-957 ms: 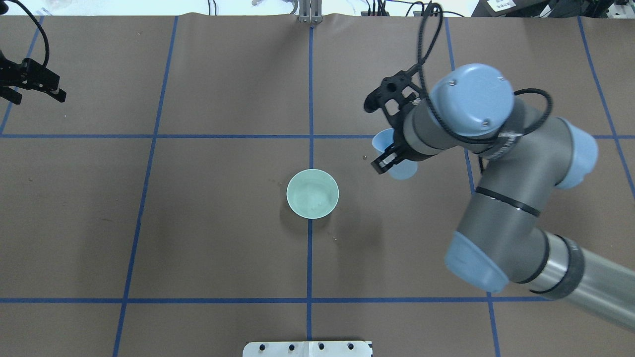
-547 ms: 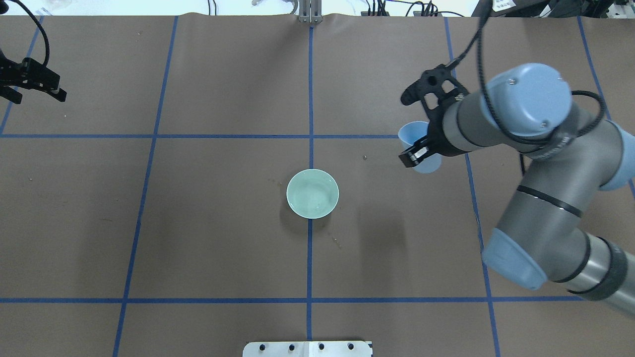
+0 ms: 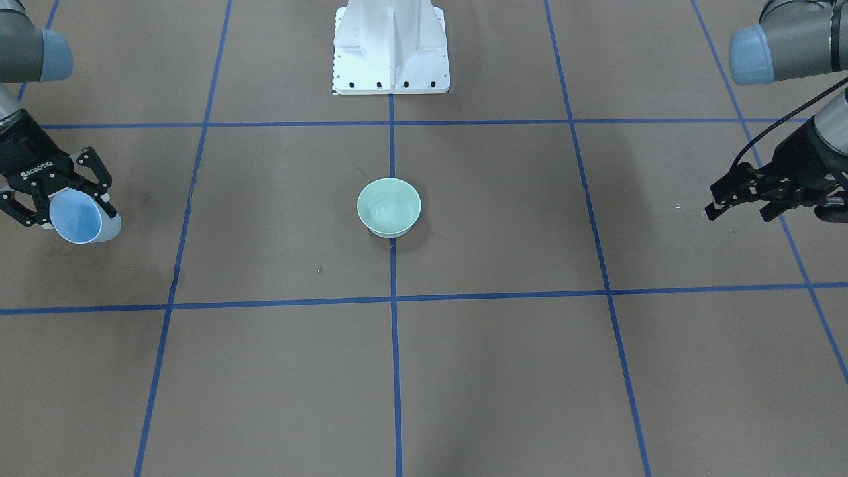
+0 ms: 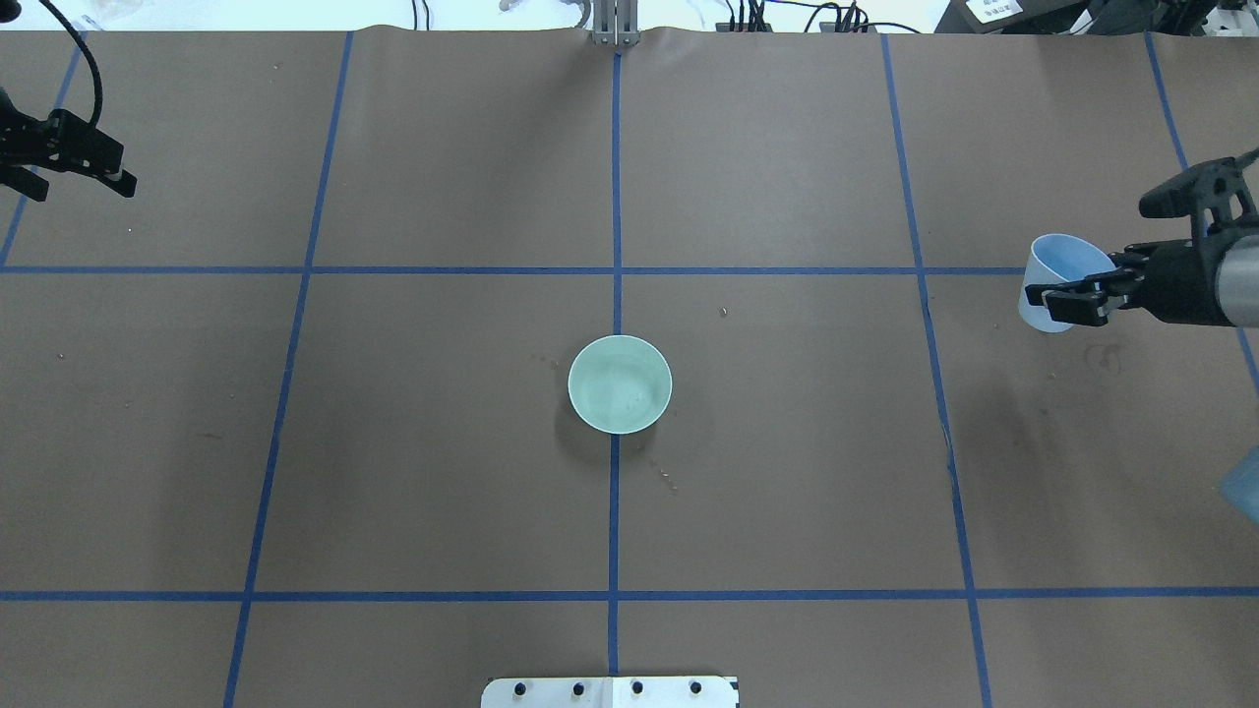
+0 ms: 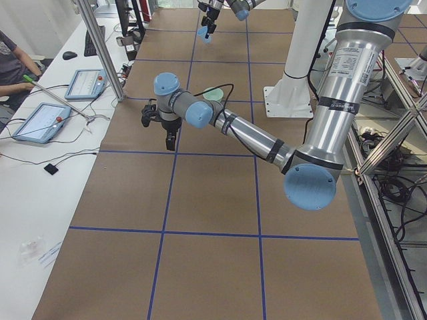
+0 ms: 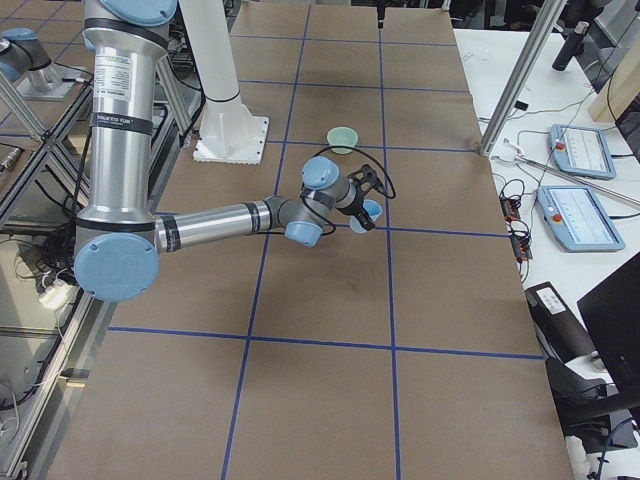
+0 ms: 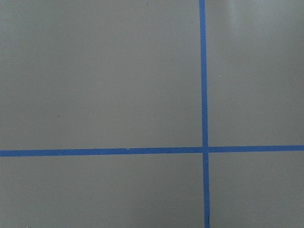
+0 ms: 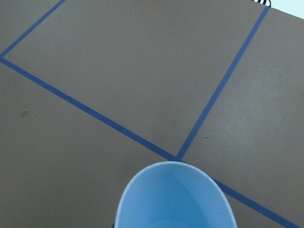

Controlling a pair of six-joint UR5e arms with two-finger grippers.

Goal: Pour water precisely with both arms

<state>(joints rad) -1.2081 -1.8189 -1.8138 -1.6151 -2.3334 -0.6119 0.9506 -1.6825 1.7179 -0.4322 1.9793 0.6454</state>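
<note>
Water [image 4: 622, 388] lay in the green bowl [image 4: 572, 383] at table [image 4: 443, 472] centre, flat, w/ no axis of its own. R gripper [image 3: 63, 205] was clamped on the blue cup [image 4: 1067, 265] near the table's R end, well apart from the bowl. Cup axis was tipped, mouth up & away from robot base. L gripper [image 4: 77, 187] hung w/ jaws apart, empty. Risk, imo: any drops left in the cup could run out the tipped mouth onto the table, or the cup could slip if set down fast.
</note>
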